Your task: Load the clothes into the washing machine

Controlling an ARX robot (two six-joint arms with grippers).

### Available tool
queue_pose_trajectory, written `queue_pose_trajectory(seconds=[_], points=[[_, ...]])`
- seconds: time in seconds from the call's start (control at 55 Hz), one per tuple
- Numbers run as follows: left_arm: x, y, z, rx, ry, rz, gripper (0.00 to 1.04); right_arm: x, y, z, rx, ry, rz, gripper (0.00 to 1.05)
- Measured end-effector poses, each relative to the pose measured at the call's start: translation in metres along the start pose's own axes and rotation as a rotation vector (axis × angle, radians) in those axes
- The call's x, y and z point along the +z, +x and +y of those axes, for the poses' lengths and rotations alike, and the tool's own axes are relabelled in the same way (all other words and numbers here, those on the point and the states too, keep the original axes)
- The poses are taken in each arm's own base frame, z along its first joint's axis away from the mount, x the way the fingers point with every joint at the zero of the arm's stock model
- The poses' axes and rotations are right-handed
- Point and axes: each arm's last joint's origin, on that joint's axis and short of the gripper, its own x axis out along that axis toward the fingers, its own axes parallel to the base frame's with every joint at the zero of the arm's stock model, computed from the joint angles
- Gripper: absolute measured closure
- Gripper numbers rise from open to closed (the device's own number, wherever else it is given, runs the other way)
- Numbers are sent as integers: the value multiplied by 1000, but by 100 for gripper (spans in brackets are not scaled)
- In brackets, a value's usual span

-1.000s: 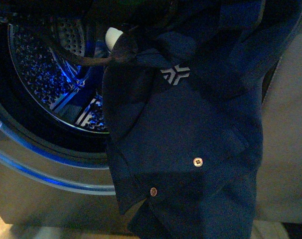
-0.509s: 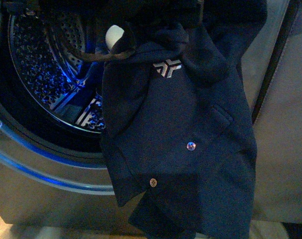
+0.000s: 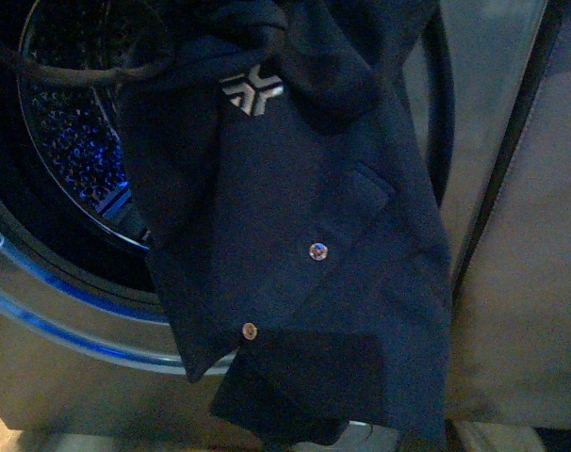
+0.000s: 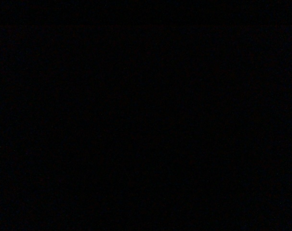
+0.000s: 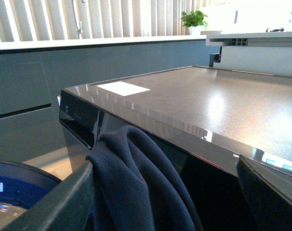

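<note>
Where the front view begins at the left, the washer [image 3: 40, 320] shows its grey front and the dark rim of its porthole. The perforated drum [image 3: 69, 132] is lit blue behind it, and a dark cord [image 3: 69, 73] loops across the upper left of the opening. Only the left part of the porthole is uncovered. The clothes [image 3: 295, 235] hang from the top edge of the frame in front of its right part, outside the drum. They drape down the centre past the lower rim to near the bottom edge. A white logo [image 3: 252, 92] sits high on them, two studs [image 3: 318, 250] lower, and a pocket flap [image 3: 375, 184] toward the right. Right of the cloth's edge come a strip of grey front, a dark vertical gap, then a beige panel [image 3: 521, 282].

The left wrist view is dark, so I cannot tell the left gripper's state.

In the right wrist view the right gripper [image 5: 164, 162] has its fingers [image 5: 54, 202] spread wide. Navy cloth bunches against the finger at lower left, not pinched, and the room toward the other finger is clear. Beyond lies the washer's flat top with a white label [image 5: 123, 88].
</note>
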Motion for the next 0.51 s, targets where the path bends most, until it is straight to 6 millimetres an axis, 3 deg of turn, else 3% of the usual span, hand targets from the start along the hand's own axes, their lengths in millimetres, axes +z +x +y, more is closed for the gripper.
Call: queue_pose_trajectory(seconds=[0.055,0.291,0.509], points=[[4,-5,6,12,-3,-17,93,0,0,0,0,1,-1,6],[26,-23,34,68,-38,-89,93,0,0,0,0,0,-1,7],[28,-39,44,70,-54,-109,93,1,-1,0,0,0,-1,7]])
